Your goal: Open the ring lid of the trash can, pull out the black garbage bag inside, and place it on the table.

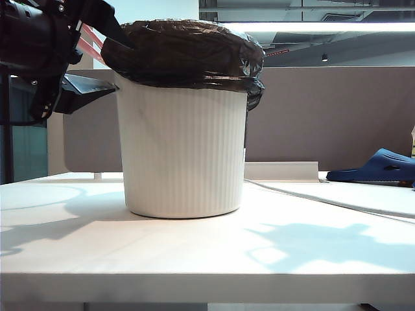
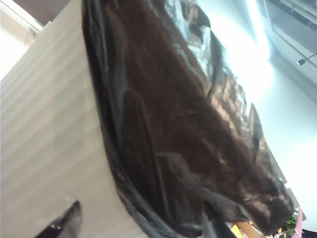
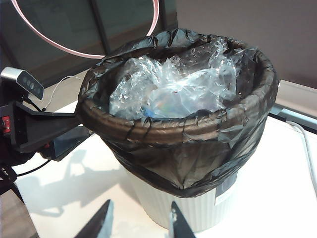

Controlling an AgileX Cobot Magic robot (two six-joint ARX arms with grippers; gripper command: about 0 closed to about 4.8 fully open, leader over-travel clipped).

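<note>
Left gripper [image 1: 107, 32] beside bag [image 1: 188, 52]

We find no legible text, brand, number or sign; the label strip [image 3: 226, 190] on the trash can [image 1: 183, 155] is too small to read.

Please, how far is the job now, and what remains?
Done: nothing yet; the ring lid is still on the trash can. In hand: the left gripper, open, is at the rim fold of the black garbage bag; the right gripper hovers partly open nearby. Left: the bag sits in the can, not yet pulled out onto the table.
</note>
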